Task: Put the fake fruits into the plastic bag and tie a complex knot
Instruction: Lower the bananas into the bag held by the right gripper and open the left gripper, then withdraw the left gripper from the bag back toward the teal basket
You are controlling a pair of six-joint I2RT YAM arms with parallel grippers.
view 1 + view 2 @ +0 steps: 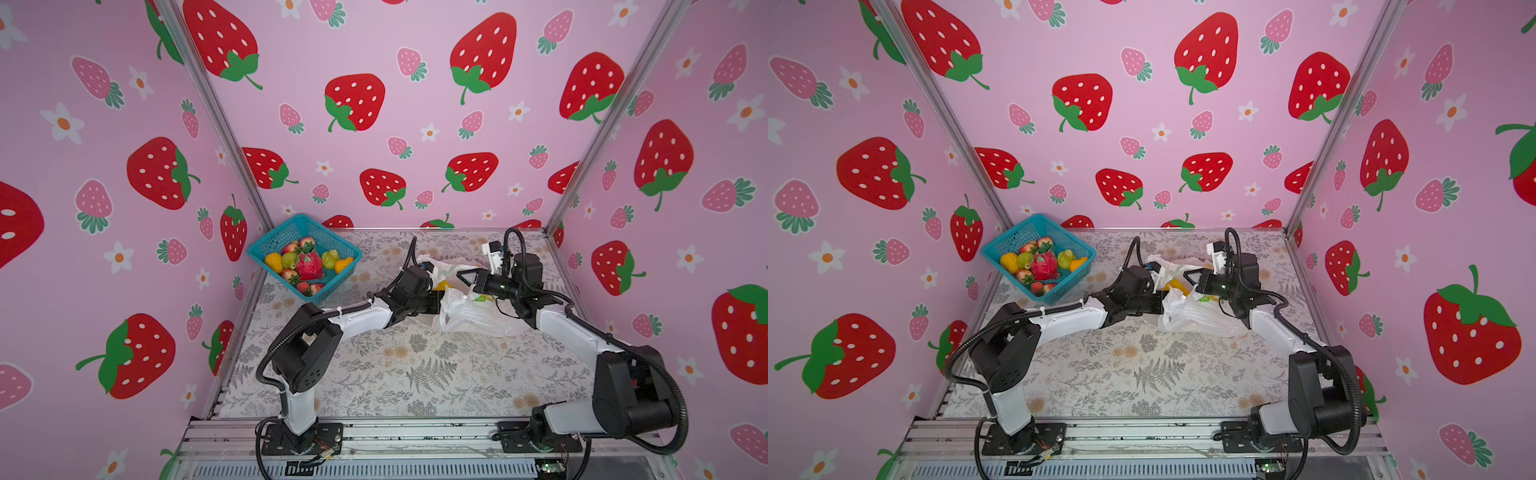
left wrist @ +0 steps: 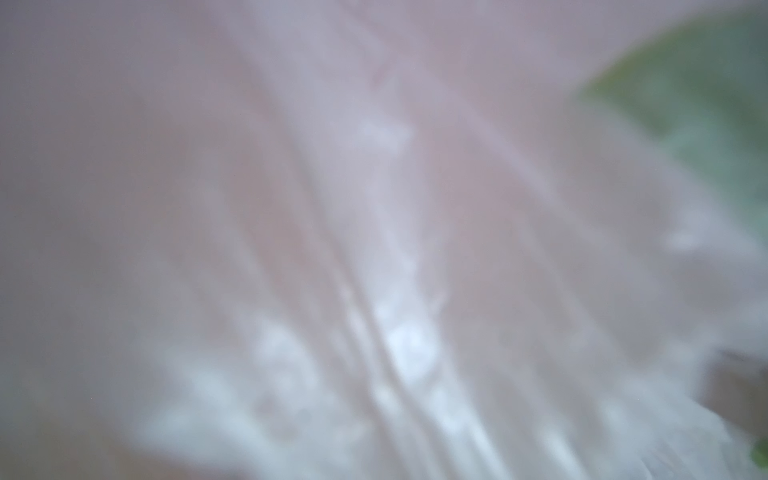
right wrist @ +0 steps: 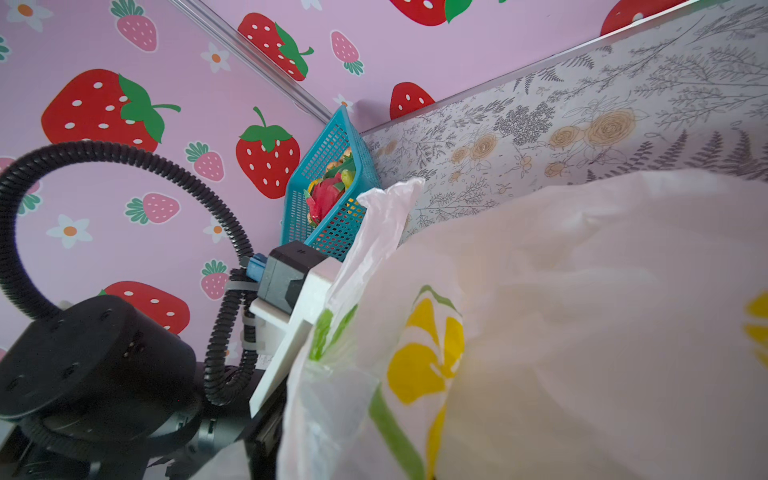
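Note:
The plastic bag, thin white film with lemon prints, lies crumpled at the back right of the table. A yellow piece and a green piece of fake fruit show in its mouth. My left gripper reaches into the bag from the left, its fingers hidden by film. Blurred bag film fills the left wrist view. My right gripper is shut on the bag's raised rim. In the right wrist view the bag covers the jaws. No knot is in view.
A teal mesh basket stands in the back left corner, holding several fruits, among them a red dragon fruit. Pink strawberry-print walls close three sides. The floral tabletop stretches in front of the bag.

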